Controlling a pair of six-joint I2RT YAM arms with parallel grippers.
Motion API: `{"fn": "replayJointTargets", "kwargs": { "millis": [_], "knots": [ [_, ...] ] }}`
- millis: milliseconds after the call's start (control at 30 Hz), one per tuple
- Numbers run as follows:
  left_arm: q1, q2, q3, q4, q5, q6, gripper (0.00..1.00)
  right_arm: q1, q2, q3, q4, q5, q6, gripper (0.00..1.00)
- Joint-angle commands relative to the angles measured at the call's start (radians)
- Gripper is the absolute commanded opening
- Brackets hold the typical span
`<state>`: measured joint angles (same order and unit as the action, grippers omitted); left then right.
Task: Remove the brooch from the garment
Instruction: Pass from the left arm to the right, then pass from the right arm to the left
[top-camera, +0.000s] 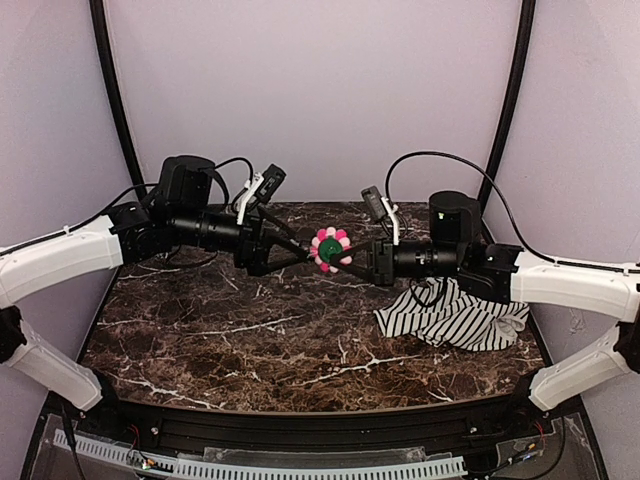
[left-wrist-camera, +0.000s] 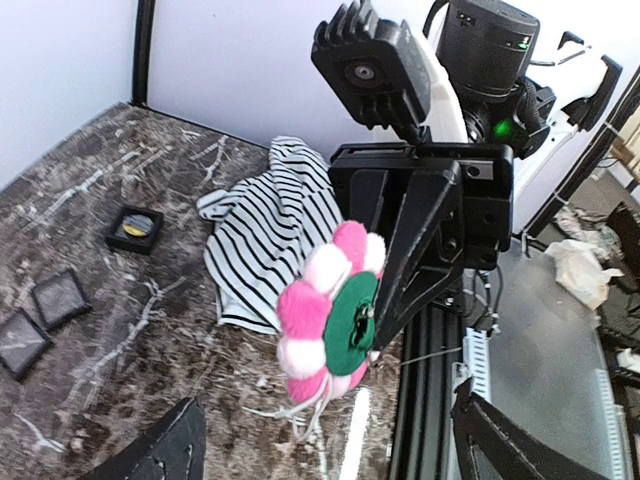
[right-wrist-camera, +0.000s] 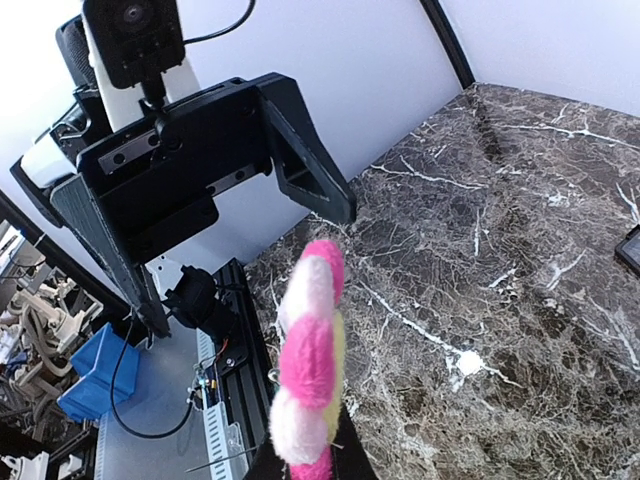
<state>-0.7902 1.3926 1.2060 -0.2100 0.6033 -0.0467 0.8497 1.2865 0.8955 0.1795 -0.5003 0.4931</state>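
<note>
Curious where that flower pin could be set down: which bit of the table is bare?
The table is bare at front and left, from the left arm to the garment. Crowded: the right side, and mid-air around the brooch.

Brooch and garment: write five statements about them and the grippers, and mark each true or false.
1. The brooch is pinned to the garment. False: it is held in the air, apart from the garment.
2. The right gripper has its jaws shut on the brooch. True.
3. The left gripper also clamps the brooch. False: its jaws stand open.
4. The garment lies crumpled on the right side of the table, below the right arm. True.
5. The garment is plain white. False: it is white with thin black stripes.
</note>
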Motion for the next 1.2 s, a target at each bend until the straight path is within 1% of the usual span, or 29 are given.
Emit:
{"fn": "replayJointTargets", "kwargs": {
  "millis": [0,67,133,167,300,333,400,567,833,867,933,967,1033,1167],
  "knots": [
    [-0.04,-0.059,-0.022,0.05,-0.141,0.037,0.9,-0.012,-0.048,-0.012,0.059,0.025,0.062,0.0],
    [-0.088,-0.055,-0.011,0.037,-0.221,0.061,0.93,-0.012,-0.063,-0.01,0.073,0.018,0.087,0.0],
    [-0.128,-0.05,-0.006,0.039,-0.32,0.062,0.97,-0.012,-0.08,-0.008,0.085,0.013,0.109,0.0],
    [-0.139,-0.051,-0.006,0.056,-0.339,0.054,0.98,-0.012,-0.087,-0.005,0.085,0.009,0.116,0.0],
    [-0.206,-0.061,-0.022,0.117,-0.469,0.057,0.99,-0.012,-0.117,0.007,0.089,-0.013,0.141,0.0],
    [-0.235,-0.059,-0.016,0.12,-0.52,0.063,0.99,-0.011,-0.122,0.01,0.09,-0.019,0.145,0.0],
    [-0.272,-0.045,-0.001,0.125,-0.576,0.079,0.99,-0.011,-0.13,0.017,0.088,-0.034,0.148,0.0],
    [-0.316,-0.019,0.027,0.16,-0.637,0.096,0.99,-0.011,-0.142,0.025,0.083,-0.063,0.148,0.0],
    [-0.331,0.005,0.045,0.194,-0.646,0.103,0.98,-0.011,-0.145,0.023,0.081,-0.069,0.153,0.0],
    [-0.331,0.005,0.043,0.203,-0.644,0.1,0.97,-0.011,-0.144,0.022,0.081,-0.067,0.153,0.0],
    [-0.331,0.002,0.039,0.206,-0.637,0.096,0.9,-0.011,-0.142,0.023,0.081,-0.07,0.152,0.0],
    [-0.331,0.002,0.038,0.206,-0.633,0.094,0.84,-0.011,-0.14,0.023,0.081,-0.071,0.153,0.0],
    [-0.331,-0.003,0.035,0.207,-0.626,0.093,0.79,-0.011,-0.136,0.022,0.083,-0.076,0.153,0.0],
    [-0.331,-0.013,0.021,0.233,-0.592,0.087,0.71,-0.01,-0.13,0.023,0.081,-0.086,0.147,0.0]
  ]
}}
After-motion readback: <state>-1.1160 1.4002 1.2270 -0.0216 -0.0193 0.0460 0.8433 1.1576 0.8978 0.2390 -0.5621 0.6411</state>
